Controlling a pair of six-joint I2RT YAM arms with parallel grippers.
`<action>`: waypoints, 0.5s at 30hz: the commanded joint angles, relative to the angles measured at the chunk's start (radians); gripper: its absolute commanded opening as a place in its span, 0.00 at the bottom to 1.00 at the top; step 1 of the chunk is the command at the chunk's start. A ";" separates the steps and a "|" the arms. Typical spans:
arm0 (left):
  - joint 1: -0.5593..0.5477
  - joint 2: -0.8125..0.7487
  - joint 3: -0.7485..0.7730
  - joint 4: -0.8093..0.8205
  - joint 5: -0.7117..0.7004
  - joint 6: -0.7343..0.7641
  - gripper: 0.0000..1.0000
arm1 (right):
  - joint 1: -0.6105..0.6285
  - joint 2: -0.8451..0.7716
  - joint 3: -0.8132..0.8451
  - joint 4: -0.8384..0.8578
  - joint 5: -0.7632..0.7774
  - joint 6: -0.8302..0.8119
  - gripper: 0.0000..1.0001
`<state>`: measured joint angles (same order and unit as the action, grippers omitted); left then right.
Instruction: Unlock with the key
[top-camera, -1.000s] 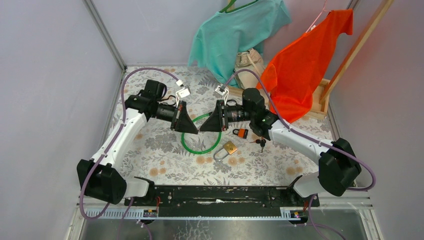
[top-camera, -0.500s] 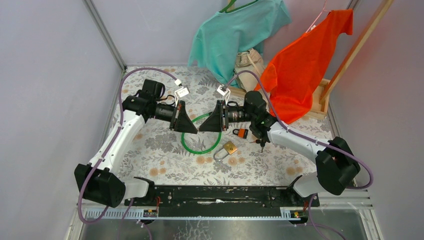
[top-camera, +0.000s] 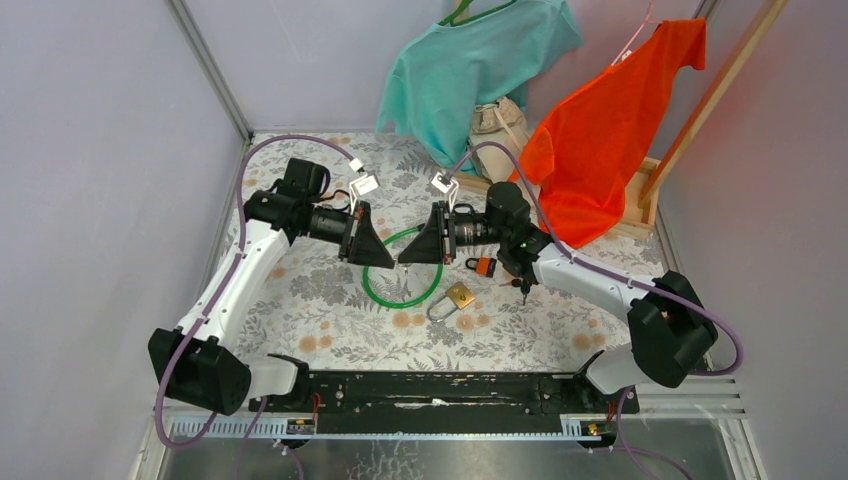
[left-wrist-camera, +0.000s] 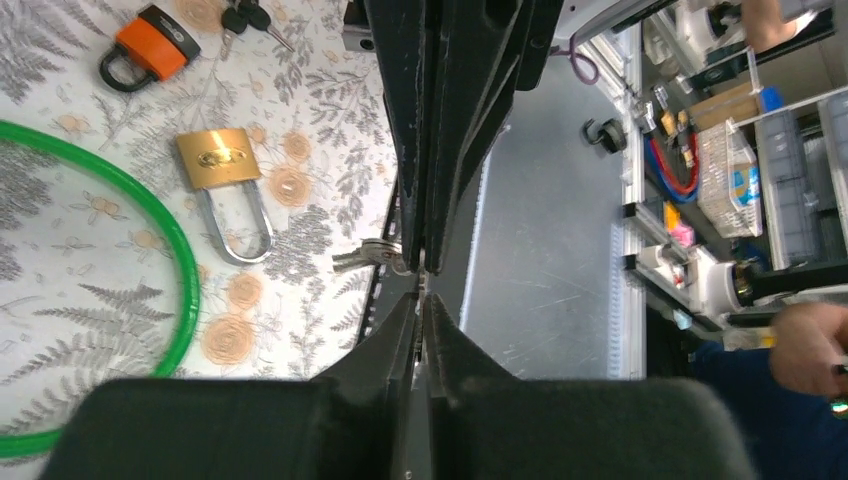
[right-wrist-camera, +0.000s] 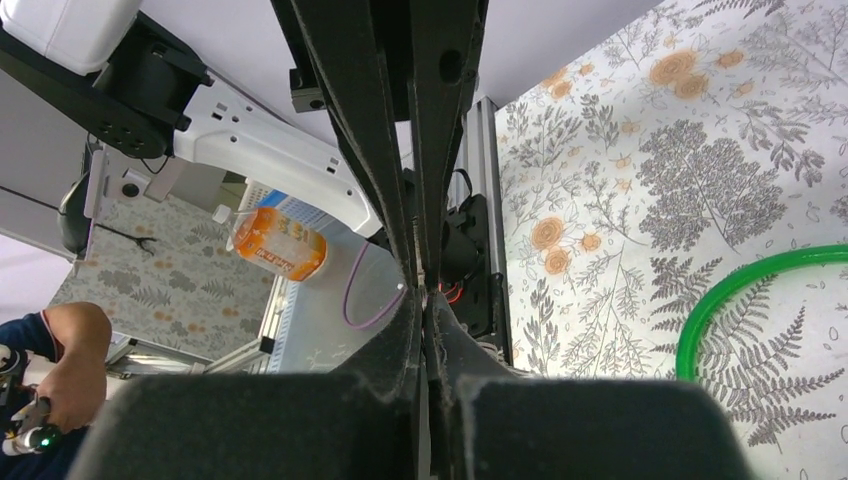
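Floral cloth (top-camera: 320, 300), brass padlock (top-camera: 461, 295), small metal key (left-wrist-camera: 368, 257)

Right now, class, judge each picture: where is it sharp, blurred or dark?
Top external: evenly lit, sharp, no harsh shadows. Left wrist: the left gripper is a dark blur; the key and brass padlock are sharp. Right wrist: the right gripper is dark too, the green ring crisp.

The left arm (top-camera: 235, 285) and right arm (top-camera: 590, 280) wear white shells between bulky black joint housings, with a purple cable (top-camera: 250, 165) looping along each. The left hand (top-camera: 388, 262) and right hand (top-camera: 408, 258) are black wedges tapering to thin tips, with small white tags (top-camera: 366, 185) at the wrists.
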<state>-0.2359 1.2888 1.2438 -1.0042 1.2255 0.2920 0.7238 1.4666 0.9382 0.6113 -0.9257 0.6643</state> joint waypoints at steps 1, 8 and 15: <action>0.000 0.002 0.037 0.040 -0.043 0.031 0.26 | 0.031 -0.040 0.026 -0.051 -0.075 -0.038 0.00; 0.001 0.017 0.110 -0.168 -0.163 0.249 0.97 | 0.031 -0.137 0.102 -0.483 0.003 -0.365 0.00; 0.006 -0.028 0.098 -0.235 -0.219 0.356 0.97 | 0.035 -0.288 0.072 -0.707 0.159 -0.646 0.00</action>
<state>-0.2348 1.2968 1.3434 -1.1702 1.0527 0.5560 0.7513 1.2568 0.9737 0.0692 -0.8501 0.2398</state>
